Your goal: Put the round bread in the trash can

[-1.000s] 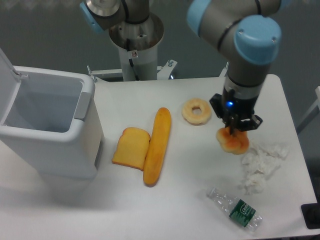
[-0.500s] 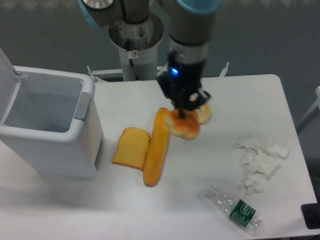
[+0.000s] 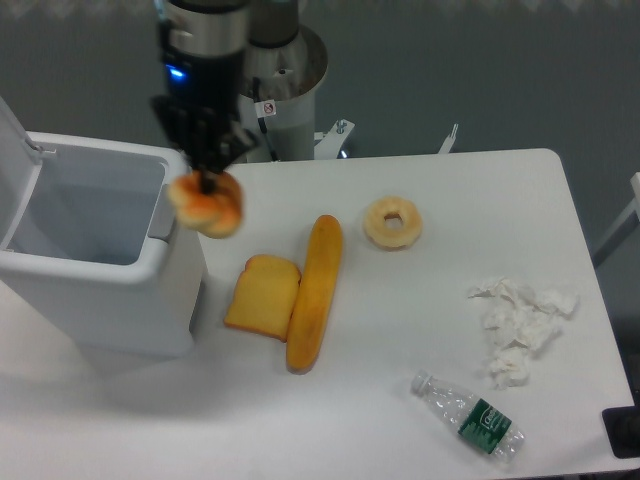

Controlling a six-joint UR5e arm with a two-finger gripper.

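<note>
Beside trash can (image 3: 120,300) rim: fingers (image 3: 207,180) gripping round bread (image 3: 207,204); toast (image 3: 263,296), loaf (image 3: 315,290) below.

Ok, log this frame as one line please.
phase: carry | gripper: shut on round bread | bread: airborne at trash can right rim | lid: open | release: not yet

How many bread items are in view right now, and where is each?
4. The round bread is held in the gripper at the trash can rim. The toast slice and long loaf lie side by side on the table; the ring-shaped bread lies further right. None appears hidden.
</note>
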